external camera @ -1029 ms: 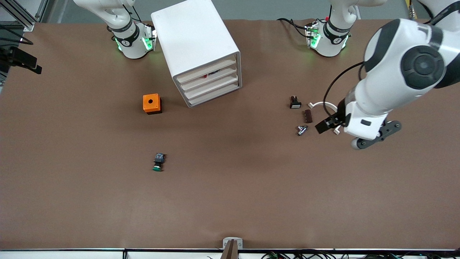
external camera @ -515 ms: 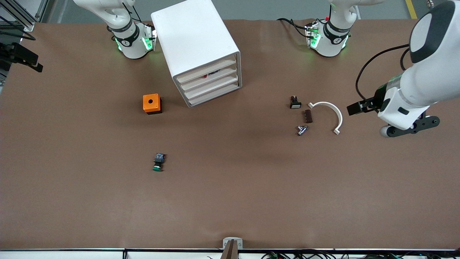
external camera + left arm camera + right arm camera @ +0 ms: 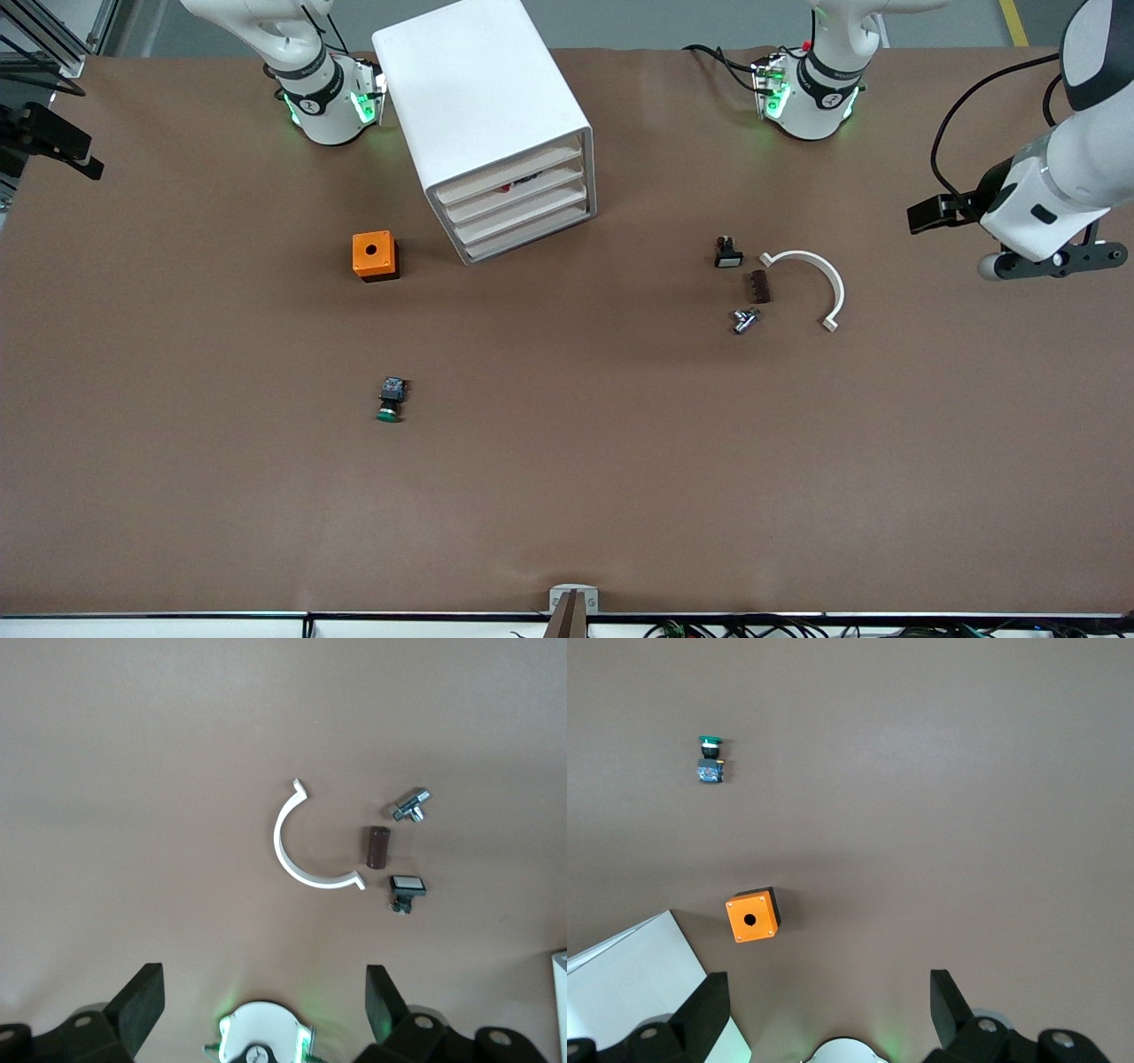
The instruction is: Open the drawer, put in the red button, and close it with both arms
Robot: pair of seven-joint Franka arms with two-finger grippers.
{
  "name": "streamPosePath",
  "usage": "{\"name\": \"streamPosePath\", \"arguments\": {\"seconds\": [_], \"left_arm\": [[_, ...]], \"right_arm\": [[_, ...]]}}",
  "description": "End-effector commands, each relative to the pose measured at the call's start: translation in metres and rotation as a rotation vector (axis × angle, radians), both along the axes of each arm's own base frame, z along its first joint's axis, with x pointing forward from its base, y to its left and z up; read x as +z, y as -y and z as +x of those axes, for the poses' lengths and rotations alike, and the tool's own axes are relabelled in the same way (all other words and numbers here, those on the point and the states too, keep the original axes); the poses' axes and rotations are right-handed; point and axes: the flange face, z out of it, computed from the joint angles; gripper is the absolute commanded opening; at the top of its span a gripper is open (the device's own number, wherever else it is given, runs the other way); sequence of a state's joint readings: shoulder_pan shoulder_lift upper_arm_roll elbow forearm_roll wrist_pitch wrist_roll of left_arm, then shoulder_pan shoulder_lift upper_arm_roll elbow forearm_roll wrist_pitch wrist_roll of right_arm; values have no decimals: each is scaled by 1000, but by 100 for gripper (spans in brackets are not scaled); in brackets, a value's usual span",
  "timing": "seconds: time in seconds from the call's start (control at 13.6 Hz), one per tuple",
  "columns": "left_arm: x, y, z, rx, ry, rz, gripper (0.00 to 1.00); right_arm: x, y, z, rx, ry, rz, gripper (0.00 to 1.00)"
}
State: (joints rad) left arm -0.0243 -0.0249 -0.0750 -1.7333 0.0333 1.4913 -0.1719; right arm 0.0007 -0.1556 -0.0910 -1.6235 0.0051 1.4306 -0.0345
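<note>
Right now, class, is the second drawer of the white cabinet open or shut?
Shut. The drawer sits level with the other fronts of the white cabinet, nothing pulled out. A red speck shows just above its lip.

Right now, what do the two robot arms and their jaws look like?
Both arms are glossy white with black joints. Their round bases glow with green lights, and black cables trail from them. The left gripper and right gripper each have two chunky black fingers on a black bracket.
</note>
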Motion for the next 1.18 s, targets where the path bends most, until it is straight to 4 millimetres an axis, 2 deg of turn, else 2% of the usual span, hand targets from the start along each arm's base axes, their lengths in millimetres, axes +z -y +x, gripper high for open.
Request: {"name": "streamPosePath", "arguments": {"seconds": [0.0, 0.15, 0.29, 0.44, 0.66, 0.81, 1.1], "left_arm": [[12, -9, -32, -16, 73, -4, 100], [36, -11, -38, -11, 125, -9, 100], [72, -14, -31, 2, 200, -16, 100], [96, -19, -28, 10, 252, -20, 100], [109, -26, -23, 19, 276, -21, 100], [106, -26, -15, 19, 272, -24, 100], [105, -22, -12, 26, 267, -79, 100]], "right_arm": [[2, 3, -7, -6, 17, 25, 100], [2, 3, -7, -3, 15, 24, 100], [2, 0, -8, 1, 15, 24, 100], [2, -4, -7, 12, 14, 23, 100], [2, -7, -6, 21, 13, 19, 100], [1, -6, -6, 18, 13, 19, 100], [1, 4, -7, 65, 13, 23, 100]]}}
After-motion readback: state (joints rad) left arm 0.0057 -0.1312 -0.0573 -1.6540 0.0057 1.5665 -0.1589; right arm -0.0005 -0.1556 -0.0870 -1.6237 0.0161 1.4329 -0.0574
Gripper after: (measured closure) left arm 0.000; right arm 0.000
